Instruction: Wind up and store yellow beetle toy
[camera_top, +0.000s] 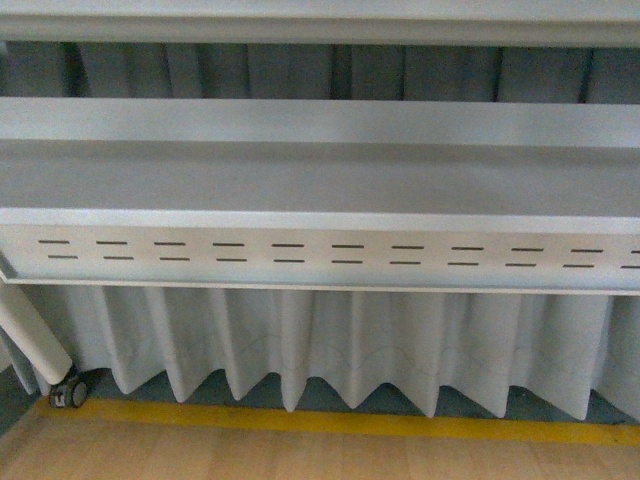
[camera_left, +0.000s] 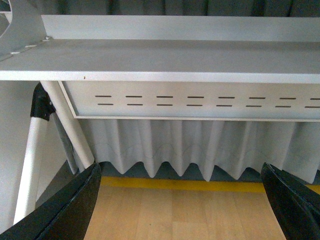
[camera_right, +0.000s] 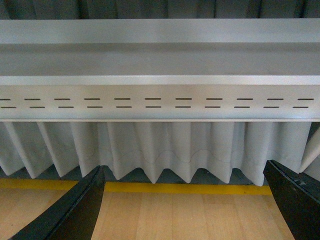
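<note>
The yellow beetle toy is out of view in every frame. My left gripper (camera_left: 180, 205) is open and empty, its two black fingers (camera_left: 65, 210) spread wide over a wooden floor. My right gripper (camera_right: 182, 205) is open and empty too, its black fingers (camera_right: 75, 212) wide apart over the same floor. Neither arm shows in the front view.
A grey metal shelf (camera_top: 320, 180) with a slotted front panel (camera_top: 320, 255) spans the front view, with a white pleated curtain (camera_top: 330, 350) below it. A yellow floor stripe (camera_top: 330, 422) borders the wooden floor (camera_top: 300, 458). A white leg with a caster (camera_top: 68, 392) stands at the left.
</note>
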